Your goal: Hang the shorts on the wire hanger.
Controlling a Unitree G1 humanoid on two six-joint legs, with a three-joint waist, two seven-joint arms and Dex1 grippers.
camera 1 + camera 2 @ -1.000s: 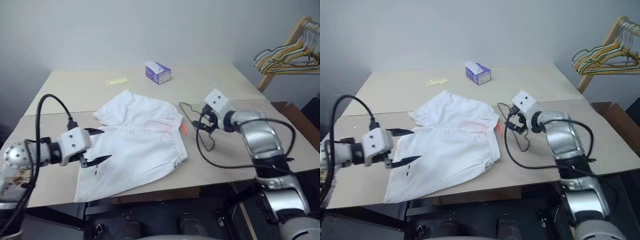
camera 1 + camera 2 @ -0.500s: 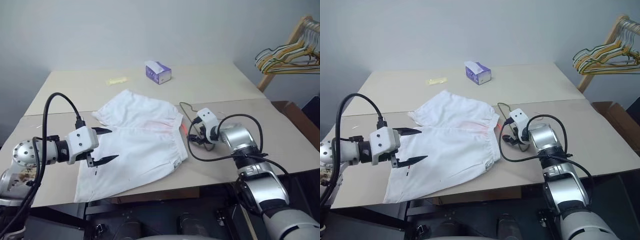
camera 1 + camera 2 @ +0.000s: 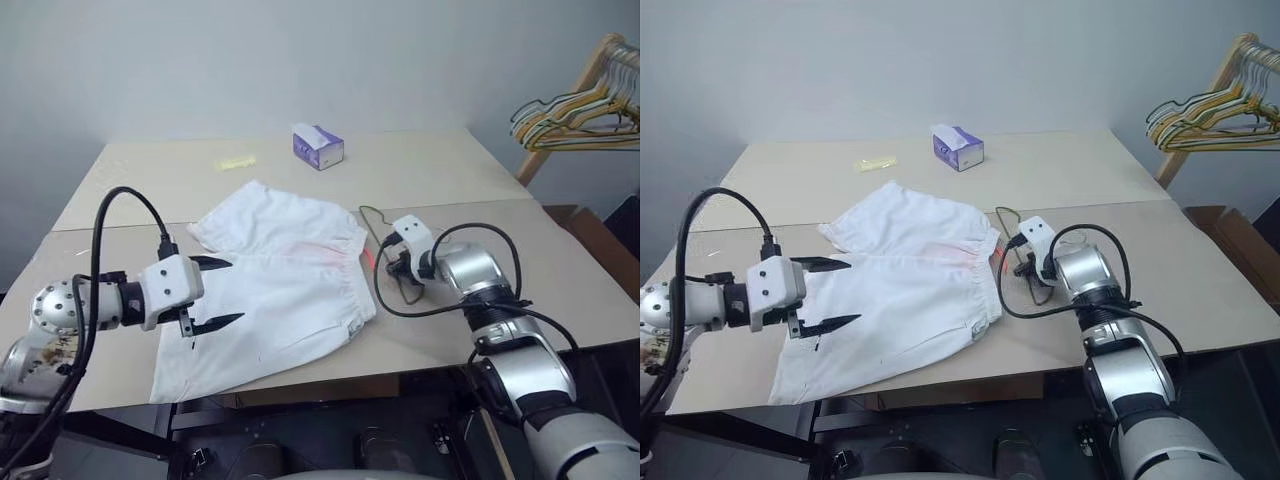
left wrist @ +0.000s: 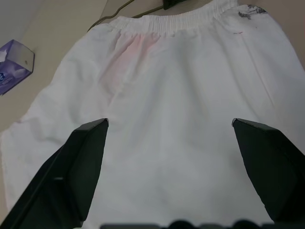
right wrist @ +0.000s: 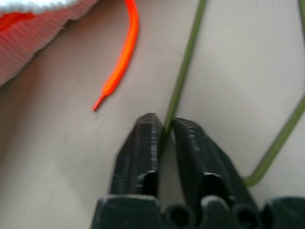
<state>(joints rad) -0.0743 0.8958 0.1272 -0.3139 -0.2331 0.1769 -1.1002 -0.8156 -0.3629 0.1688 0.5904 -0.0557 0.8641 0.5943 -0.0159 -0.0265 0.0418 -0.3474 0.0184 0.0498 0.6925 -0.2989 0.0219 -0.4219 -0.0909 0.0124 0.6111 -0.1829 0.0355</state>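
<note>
Shorts (image 3: 275,290) lie flat on the counter (image 3: 160,180). Above their left leg hovers the left gripper (image 3: 220,293), jaws spread wide. Just right of the waistband, the right gripper (image 5: 162,125) has its jaws pinched on the wire hanger (image 5: 183,78).

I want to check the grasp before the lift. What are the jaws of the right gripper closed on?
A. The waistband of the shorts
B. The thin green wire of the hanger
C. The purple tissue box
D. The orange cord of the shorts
B: in the right wrist view the right gripper has its jaws pinched on the green wire hanger, while the orange cord of the shorts lies free beside it.
</note>
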